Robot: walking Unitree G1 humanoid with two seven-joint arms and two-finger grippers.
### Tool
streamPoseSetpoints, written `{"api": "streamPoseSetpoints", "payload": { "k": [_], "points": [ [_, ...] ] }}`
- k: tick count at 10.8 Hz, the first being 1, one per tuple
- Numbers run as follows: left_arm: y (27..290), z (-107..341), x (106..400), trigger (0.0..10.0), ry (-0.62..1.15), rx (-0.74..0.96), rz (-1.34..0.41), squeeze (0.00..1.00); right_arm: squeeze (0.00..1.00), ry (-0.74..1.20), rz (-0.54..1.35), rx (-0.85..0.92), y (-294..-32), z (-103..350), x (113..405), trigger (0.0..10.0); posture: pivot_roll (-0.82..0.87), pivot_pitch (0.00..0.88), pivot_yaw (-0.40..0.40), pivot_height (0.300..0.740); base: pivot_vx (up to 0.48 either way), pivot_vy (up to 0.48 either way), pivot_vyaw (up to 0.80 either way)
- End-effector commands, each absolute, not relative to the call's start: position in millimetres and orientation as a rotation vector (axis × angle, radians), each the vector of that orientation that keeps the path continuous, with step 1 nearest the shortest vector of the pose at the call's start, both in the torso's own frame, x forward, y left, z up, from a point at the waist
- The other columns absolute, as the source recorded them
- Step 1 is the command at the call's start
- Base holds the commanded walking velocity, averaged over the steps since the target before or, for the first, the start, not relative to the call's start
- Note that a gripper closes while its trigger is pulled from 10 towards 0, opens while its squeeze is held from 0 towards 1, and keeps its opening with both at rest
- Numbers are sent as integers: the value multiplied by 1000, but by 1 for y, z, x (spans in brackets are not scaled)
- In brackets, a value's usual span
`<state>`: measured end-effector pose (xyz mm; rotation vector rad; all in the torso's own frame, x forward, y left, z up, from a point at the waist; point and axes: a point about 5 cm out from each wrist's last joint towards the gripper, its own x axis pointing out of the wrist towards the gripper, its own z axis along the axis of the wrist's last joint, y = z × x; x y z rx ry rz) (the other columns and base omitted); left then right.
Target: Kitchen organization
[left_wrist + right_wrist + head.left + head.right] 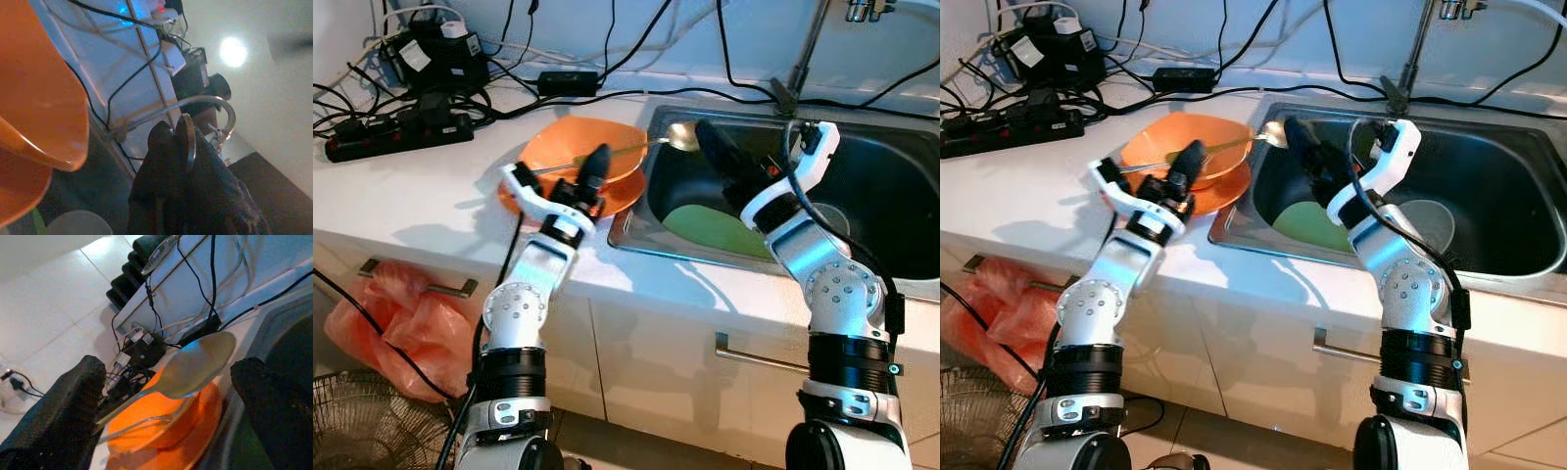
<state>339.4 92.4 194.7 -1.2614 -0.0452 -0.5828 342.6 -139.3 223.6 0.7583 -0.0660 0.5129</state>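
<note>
A: Which way is the spoon pointing?

B: It is lying with its long axis running from about 8 o'clock to 2 o'clock in the left eye view. The bowl end is pointing toward 2 o'clock and hanging over the far left corner of the sink; the handle is running back across the orange bowl.

A: Who is gripping it?

B: The left gripper is pinching the handle, fingers closed tight on the thin metal. The right gripper is standing spread wide, and in its wrist view the spoon's bowl is sitting between the two fingertips, touching neither.

A: What is hard to read?

B: The left gripper is covering part of the handle. The green plate in the sink is partly hidden behind the right arm. The tap is being cut off at the top edge.

A: And how is the spoon looking?

B: Pale gold metal, shiny, with a slim handle and an oval bowl. The orange bowl is resting on an orange plate on the white counter, at 9 o'clock from the sink. Cables and a power strip are lying at 10 o'clock.
</note>
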Motion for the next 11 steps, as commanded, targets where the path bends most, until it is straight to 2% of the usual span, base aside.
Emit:
{"api": "streamPoseSetpoints", "payload": {
  "k": [1,3,4,5,6,11],
  "points": [
    [51,226,334,0,-83,-1370,-746,0,0,-61,519,783,-136,228,345,10000,-5,25,75,740,0,0,0],
    [48,230,332,0,-85,-1365,-779,0,0,-55,521,795,-132,228,347,10000,-4,25,74,740,0,0,0],
    [47,231,331,0,-83,-1361,-785,0,0,-52,520,799,-131,227,348,6275,-4,27,74,740,0,0,0],
    [46,234,329,0,-88,-1351,-811,0,0,-44,485,817,-133,224,352,4000,-4,29,72,740,0,0,0],
    [44,237,327,0,-90,-1331,-835,0,0,-47,470,835,-134,224,354,0,-1,29,70,740,0,0,0],
    [40,237,323,0,-72,-1326,-858,0,0,-86,403,860,-145,226,361,0,-5,32,66,740,0,0,0]
  ]
}}
